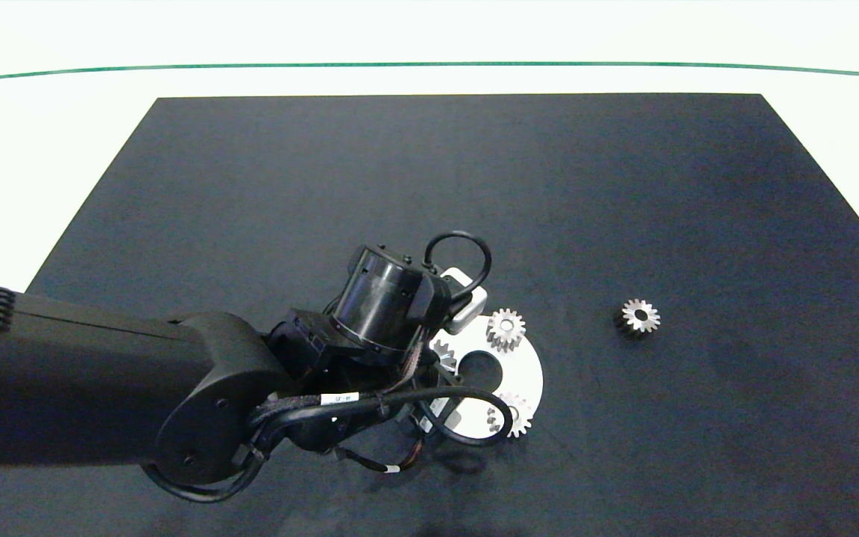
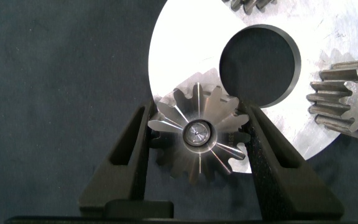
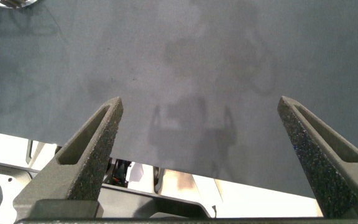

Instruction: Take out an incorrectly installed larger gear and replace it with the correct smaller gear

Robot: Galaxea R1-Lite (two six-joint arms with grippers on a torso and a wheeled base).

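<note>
The larger gear [image 2: 197, 134], silver with long pointed teeth, sits on a pin at the edge of the round silver plate [image 2: 185, 50]. My left gripper [image 2: 197, 109] straddles it, with both dark fingers [image 2: 135, 146] pressed against its teeth. In the head view only a bit of the larger gear [image 1: 444, 353] shows under the left wrist [image 1: 385, 298]. Two smaller gears [image 1: 505, 329] [image 1: 516, 415] stand on the plate [image 1: 530, 373]. A loose smaller gear [image 1: 638, 316] lies on the mat to the right. My right gripper [image 3: 197, 109] is open over bare mat, holding nothing.
A black mat [image 1: 474, 186] covers the table, with pale table surface around it and a green line along the far side. The plate has a large round hole [image 2: 260, 62] in its middle. The right wrist view shows the mat's edge [image 3: 166, 163].
</note>
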